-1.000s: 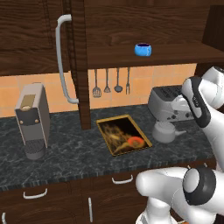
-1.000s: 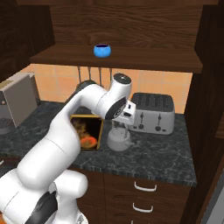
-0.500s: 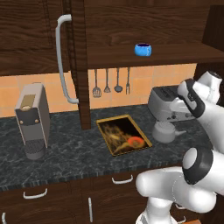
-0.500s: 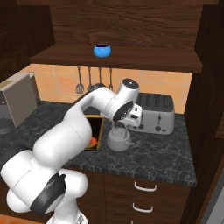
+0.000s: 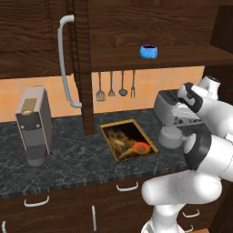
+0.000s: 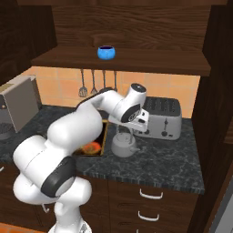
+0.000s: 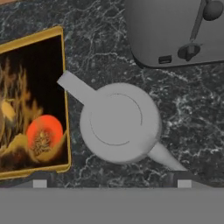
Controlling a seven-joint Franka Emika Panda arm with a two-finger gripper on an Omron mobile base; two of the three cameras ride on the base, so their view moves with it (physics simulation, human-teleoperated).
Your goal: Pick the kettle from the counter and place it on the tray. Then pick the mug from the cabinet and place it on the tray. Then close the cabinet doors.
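Directly above the kettle [image 7: 119, 123], which sits on the counter [image 7: 183, 118] between tray [image 7: 30, 105] and toaster [image 7: 175, 30], the hand [image 6: 124, 133] hovers, fingers spread. Descend straight, centred on the lid, before closing.

one kettle [image 7: 119, 124], one mug [image 5: 148, 51], one tray [image 5: 129, 139]

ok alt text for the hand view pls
Top-down look at the grey kettle on the dark marbled counter, beside the tray with its orange blotch. A silver toaster sits just past the kettle.
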